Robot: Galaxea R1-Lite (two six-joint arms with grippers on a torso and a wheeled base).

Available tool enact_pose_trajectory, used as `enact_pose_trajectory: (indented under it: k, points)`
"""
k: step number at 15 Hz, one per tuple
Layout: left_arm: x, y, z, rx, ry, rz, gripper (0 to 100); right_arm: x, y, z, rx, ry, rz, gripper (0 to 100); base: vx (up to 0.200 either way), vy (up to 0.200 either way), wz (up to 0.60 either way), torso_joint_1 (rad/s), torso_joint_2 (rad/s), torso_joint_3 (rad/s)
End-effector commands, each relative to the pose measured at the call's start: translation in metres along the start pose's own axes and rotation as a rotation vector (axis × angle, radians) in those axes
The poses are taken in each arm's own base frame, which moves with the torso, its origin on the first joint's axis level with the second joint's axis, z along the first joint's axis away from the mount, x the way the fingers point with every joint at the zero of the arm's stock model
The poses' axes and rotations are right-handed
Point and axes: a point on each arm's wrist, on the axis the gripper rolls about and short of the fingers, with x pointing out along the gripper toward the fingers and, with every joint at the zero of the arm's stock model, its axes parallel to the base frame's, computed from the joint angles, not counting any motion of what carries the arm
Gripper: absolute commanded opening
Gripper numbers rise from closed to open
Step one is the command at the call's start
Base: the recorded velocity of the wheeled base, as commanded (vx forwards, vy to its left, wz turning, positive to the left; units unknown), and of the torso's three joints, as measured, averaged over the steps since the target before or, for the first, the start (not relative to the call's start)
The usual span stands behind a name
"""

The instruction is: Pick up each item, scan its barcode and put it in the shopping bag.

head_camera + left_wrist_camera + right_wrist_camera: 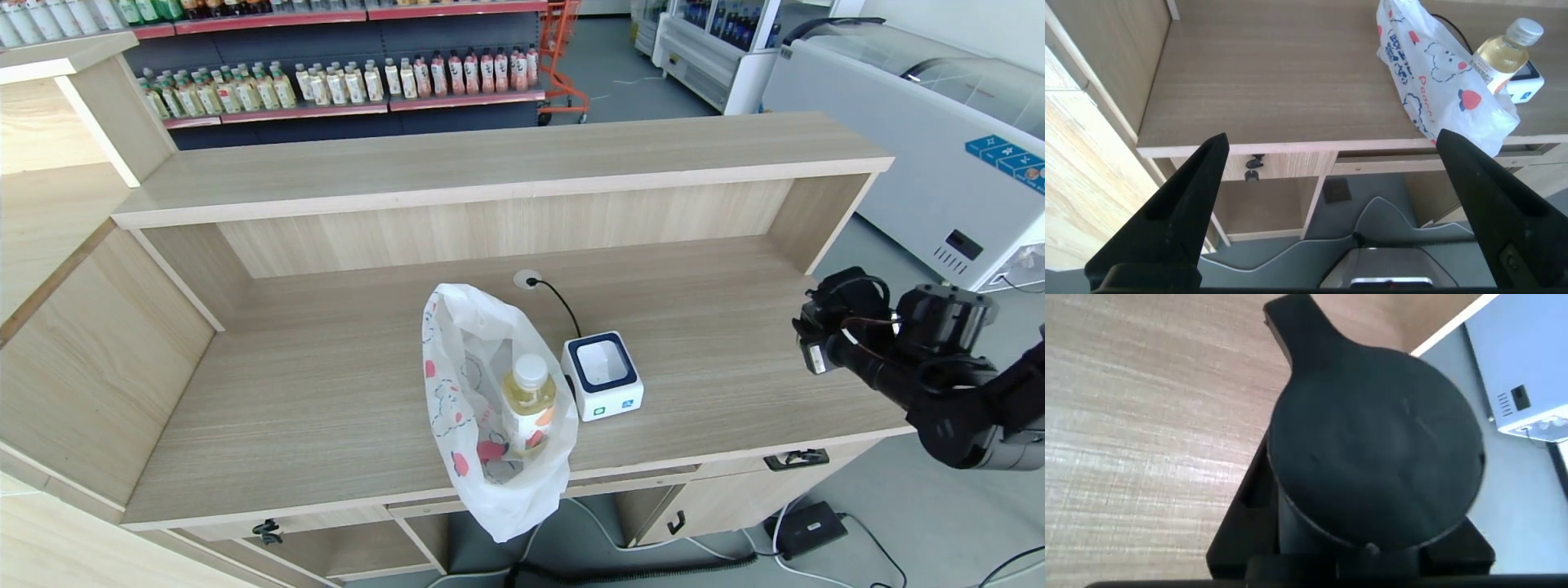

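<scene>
Hanging before the counter's (1290, 82) front edge, the left pincer (1333, 137) stands spread wide apart.

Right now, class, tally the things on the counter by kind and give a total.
bag: 1
bottle: 1, standing inside the bag
scanner: 1, beside the bag
Total: 3
</scene>
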Motion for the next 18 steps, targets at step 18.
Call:
enact_pose_trajectory:
  k: [18]
  points:
    - [0.000, 0.000, 0.000, 0.000, 0.000, 0.000, 100, -0.222, 0.100, 0.166, -1.358, -1.942, -0.229, 0, 0.000, 0.000, 0.00, 0.000, 0.00, 0.000]
